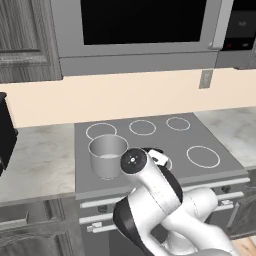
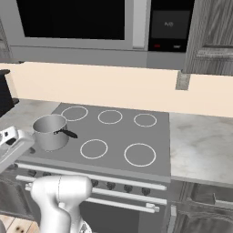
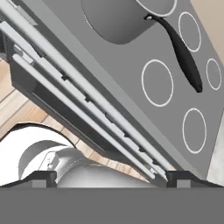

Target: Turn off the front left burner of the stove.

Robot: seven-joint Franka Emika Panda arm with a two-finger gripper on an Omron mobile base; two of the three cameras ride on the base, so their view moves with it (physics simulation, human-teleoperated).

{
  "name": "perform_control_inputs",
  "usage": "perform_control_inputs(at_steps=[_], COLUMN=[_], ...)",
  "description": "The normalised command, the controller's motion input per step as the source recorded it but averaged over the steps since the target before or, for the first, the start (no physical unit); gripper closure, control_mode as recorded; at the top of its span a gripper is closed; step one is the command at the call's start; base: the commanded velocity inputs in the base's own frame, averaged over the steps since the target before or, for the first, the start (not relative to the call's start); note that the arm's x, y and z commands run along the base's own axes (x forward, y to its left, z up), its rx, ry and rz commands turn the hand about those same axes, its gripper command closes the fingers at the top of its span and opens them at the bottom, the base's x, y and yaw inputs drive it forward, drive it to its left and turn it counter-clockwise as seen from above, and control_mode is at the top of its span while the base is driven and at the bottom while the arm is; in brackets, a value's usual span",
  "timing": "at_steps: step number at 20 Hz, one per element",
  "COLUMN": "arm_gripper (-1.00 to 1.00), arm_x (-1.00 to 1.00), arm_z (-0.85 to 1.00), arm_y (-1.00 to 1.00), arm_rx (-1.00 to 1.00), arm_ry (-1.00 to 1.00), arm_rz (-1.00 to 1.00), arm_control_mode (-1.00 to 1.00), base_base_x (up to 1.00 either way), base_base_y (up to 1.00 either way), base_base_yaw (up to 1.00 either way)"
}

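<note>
Burner rings mark the flat grey top of the stove (image 2: 109, 136), which stands between two stretches of pale stone counter (image 2: 202, 145) below a black-windowed microwave (image 2: 73, 22). The front left burner (image 2: 51, 136) lies at the stove's near left corner and is covered by a steel saucepan (image 2: 49, 132) that stands upright on it; the pan's black handle (image 2: 67, 133) points toward the middle of the stove. Just right of the saucepan, along the stove's front edge, sit two more white rings, the middle one (image 2: 93, 149) and a larger right one (image 2: 139, 154); three smaller rings run along the stove's back edge. A row of small dark knobs (image 2: 109, 185) lines the stove's front panel beneath the cooktop, framed by silver bars (image 2: 91, 176) above and below.

The robot's white arm (image 1: 160, 195) rises in front of the stove, its elbow overlapping the cooktop's front edge in the left base view. The gripper (image 3: 111, 177) hangs out past the stove's front, above the wood floor (image 3: 17, 105), with its camera looking down across the bars to the saucepan (seen here rolled to a steep diagonal). Its two dark fingertips (image 3: 40, 178) stand wide apart, released, with nothing between them and nothing touching them. Left of the stove, a dark appliance (image 1: 6, 132) rests on the counter. A grey wall outlet (image 2: 182, 81) sits on the cream backsplash above the stove's right rear corner.
</note>
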Motion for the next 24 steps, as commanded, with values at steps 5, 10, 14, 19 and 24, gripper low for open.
perform_control_inputs(at_steps=[5,10,14,19,24], arm_gripper=[-1.00,-1.00,-1.00,-1.00,-1.00], arm_x=[-0.17,-0.05,-0.03,0.00,0.00], arm_z=[-0.27,-0.22,-0.27,-0.23,-0.14], arm_y=[0.13,0.07,0.03,0.02,0.08], arm_rx=[-0.11,-0.10,-0.09,-0.09,-0.11], arm_ry=[-0.04,0.00,0.00,0.00,-0.01], arm_rz=[0.06,0.04,0.05,0.05,0.01], arm_control_mode=[-1.00,-1.00,-1.00,-1.00,-1.00], base_base_x=[0.00,0.00,0.00,0.00,0.00], base_base_y=[0.00,0.00,0.00,0.00,0.00], base_base_yaw=[0.00,0.00,0.00,0.00,0.00])
